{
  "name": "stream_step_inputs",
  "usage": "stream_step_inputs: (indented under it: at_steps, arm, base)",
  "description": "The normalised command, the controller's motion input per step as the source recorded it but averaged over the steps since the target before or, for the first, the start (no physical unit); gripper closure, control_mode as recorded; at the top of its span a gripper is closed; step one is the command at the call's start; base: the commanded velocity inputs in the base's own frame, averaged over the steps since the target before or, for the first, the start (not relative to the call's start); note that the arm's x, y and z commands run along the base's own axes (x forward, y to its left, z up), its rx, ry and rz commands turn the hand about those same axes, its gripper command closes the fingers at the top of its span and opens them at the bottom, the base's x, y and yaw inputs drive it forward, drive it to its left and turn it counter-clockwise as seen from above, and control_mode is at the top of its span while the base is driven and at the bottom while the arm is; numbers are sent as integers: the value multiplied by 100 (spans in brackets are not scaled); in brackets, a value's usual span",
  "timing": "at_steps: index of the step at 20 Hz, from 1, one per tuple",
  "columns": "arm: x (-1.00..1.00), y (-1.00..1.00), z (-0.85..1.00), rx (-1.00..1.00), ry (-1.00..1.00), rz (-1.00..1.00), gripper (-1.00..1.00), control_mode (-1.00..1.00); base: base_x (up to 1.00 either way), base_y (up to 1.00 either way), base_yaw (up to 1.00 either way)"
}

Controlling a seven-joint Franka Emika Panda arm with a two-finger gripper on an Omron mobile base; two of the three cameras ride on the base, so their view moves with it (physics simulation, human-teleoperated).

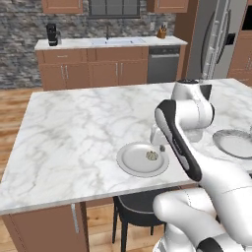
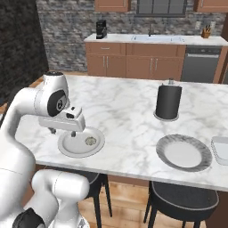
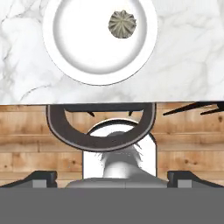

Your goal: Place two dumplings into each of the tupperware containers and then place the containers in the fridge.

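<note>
Hand view: dumpling (image 3: 122,24) on round plate (image 3: 78,52), at about 3 o'clock of its centre | gripper (image 3: 112,178) spread fully wide, holding nothing, hangs over counter (image 3: 188,57) edge, likely lining up a pick | container (image 2: 221,153) far off, at counter's 3 o'clock end.

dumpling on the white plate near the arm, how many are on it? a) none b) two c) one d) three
c, a single dumpling lies on the white plate, off to one side of its middle, and the left base view shows the same lone lump there.
</note>
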Motion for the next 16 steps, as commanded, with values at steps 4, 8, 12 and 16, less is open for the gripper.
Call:
stream_step_inputs:
  at_steps: [4, 8, 12, 16]
  arm:
    - [100, -11, -72, 0, 0, 0, -100, -100]
    - [98, 0, -68, 0, 0, 0, -100, -100]
    - [90, 0, -61, 0, 0, 0, -100, -100]
    - [83, 0, -63, 0, 0, 0, -100, -100]
  base:
    - [0, 0, 0]
    - [0, 0, 0]
    - [0, 0, 0]
    - [0, 0, 0]
